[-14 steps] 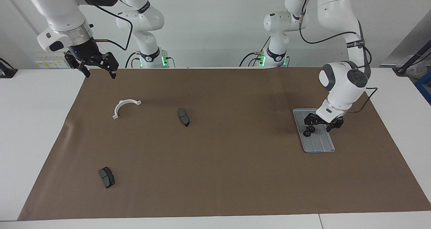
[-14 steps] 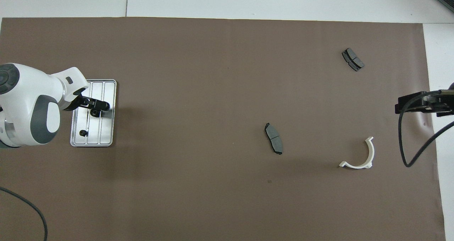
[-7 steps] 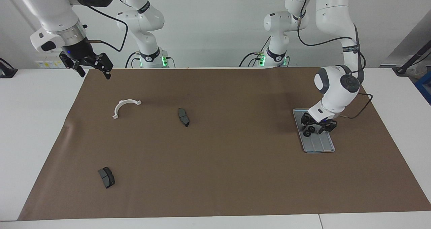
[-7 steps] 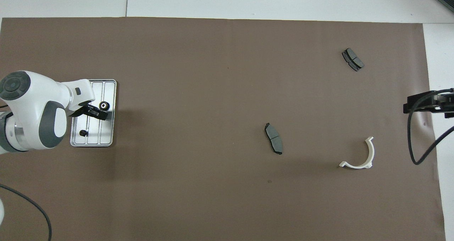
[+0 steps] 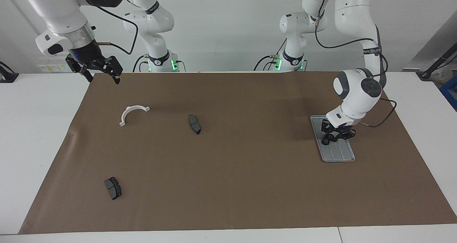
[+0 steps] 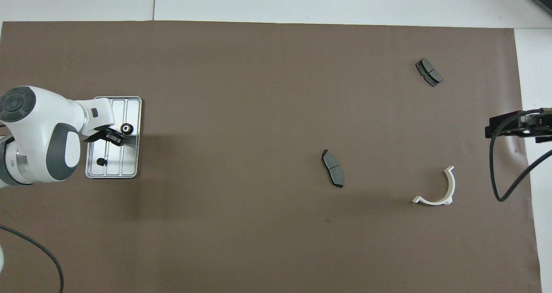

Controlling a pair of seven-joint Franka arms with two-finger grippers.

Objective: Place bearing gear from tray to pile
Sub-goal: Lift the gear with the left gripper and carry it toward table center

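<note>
Pickup step: the left gripper [image 5: 335, 135] is down on the tray [image 5: 341, 155] at a bearing gear [image 6: 126, 129], can't tell if it's clamped. A second gear [image 6: 101, 161] lies nearer the robots. Right gripper [image 5: 101, 73] waits open. Next comes closing the jaws at the gear

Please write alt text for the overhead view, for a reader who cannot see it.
The left gripper is down in the metal tray beside a black gear; a smaller gear lies nearer the robots. Two brake pads and a white bracket lie toward the right arm's end.
</note>
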